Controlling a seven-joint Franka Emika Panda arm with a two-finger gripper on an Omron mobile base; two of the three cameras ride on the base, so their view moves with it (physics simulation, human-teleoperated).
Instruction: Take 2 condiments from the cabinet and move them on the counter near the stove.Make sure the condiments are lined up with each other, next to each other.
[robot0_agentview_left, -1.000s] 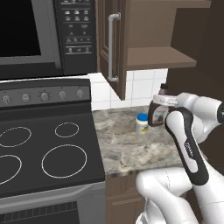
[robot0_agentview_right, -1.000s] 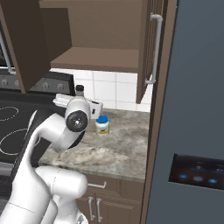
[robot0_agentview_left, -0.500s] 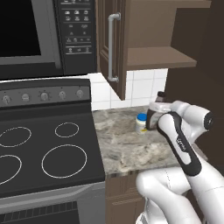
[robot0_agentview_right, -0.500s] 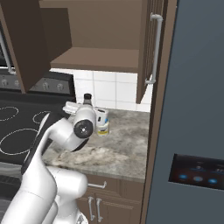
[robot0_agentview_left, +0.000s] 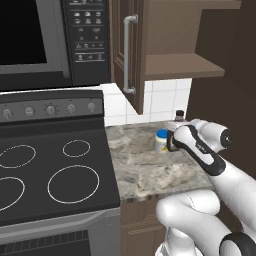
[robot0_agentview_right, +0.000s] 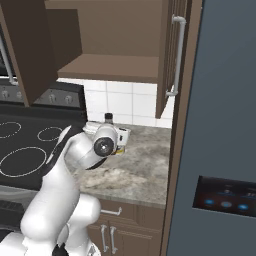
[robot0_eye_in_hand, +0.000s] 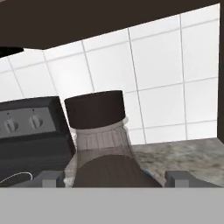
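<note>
In the hand view you see the tool (robot0_eye_in_hand: 113, 178) with a fingertip (robot0_eye_in_hand: 52, 177) on either side of the brown bottle (robot0_eye_in_hand: 103, 144), clamped on it low over the bench (robot0_agentview_left: 150, 170). Just beside the bottle stands the white jar (robot0_agentview_left: 161, 141). Above and behind them hangs the open cabinet (robot0_agentview_left: 180, 65), its shelf bare.

Brown bottle (robot0_eye_in_hand: 101, 144) held upright beside blue-lidded jar (robot0_agentview_left: 161, 140) — above counter (robot0_agentview_left: 145, 170).
</note>
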